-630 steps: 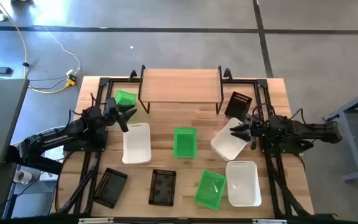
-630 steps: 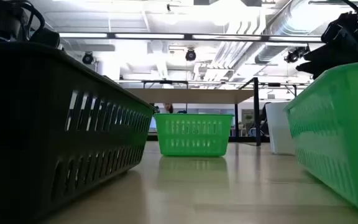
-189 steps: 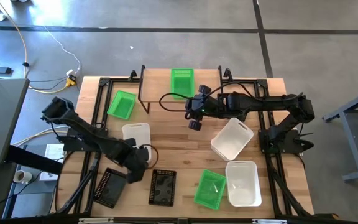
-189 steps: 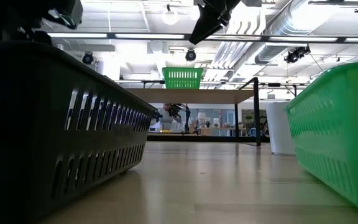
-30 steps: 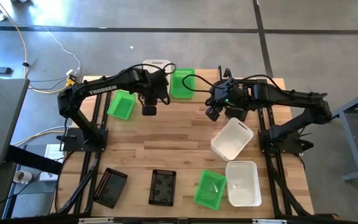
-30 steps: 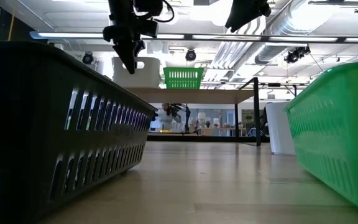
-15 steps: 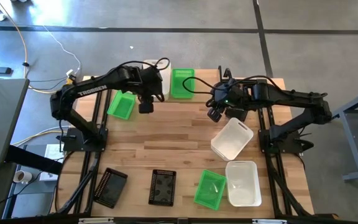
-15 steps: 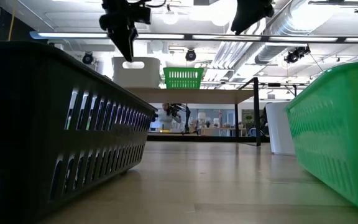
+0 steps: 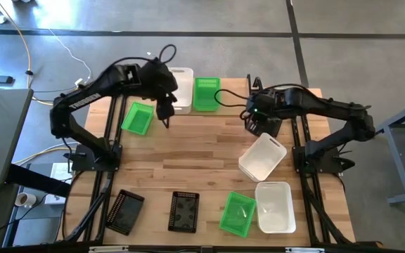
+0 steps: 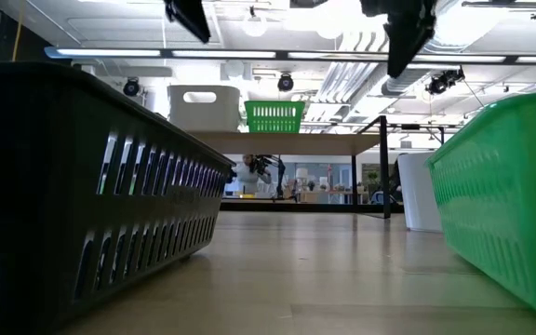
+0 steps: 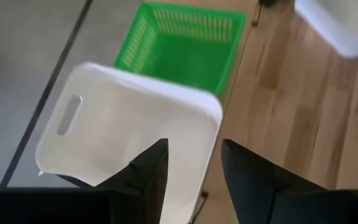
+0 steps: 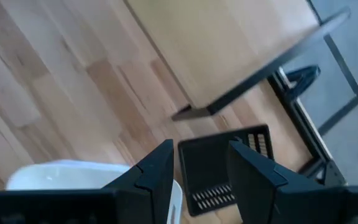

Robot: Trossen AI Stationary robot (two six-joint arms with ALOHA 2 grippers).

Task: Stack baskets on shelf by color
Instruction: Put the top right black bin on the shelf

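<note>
The shelf (image 9: 234, 95) stands at the table's far edge. A white basket (image 9: 179, 79) sits on its left part, and a green basket (image 9: 206, 93) stands beside it in the middle. My left gripper (image 9: 165, 116) is open, raised above the shelf's near left side. In the left wrist view its fingers (image 11: 153, 168) hang over the white basket (image 11: 129, 130) without touching it. My right gripper (image 9: 254, 126) is open and points down over a black basket (image 12: 219, 168) that lies on the table by the shelf's right leg.
A green basket (image 9: 138, 118) lies on the table left of the shelf. Two white baskets (image 9: 262, 156) (image 9: 274, 206) and a green one (image 9: 238, 213) lie at the right near side. Two black baskets (image 9: 183, 211) (image 9: 125, 211) lie at the near edge.
My left gripper has risen from beside the white basket, which is now on the shelf. My right gripper has moved toward the table's far edge, risen a little and tipped to point down over the black basket.
</note>
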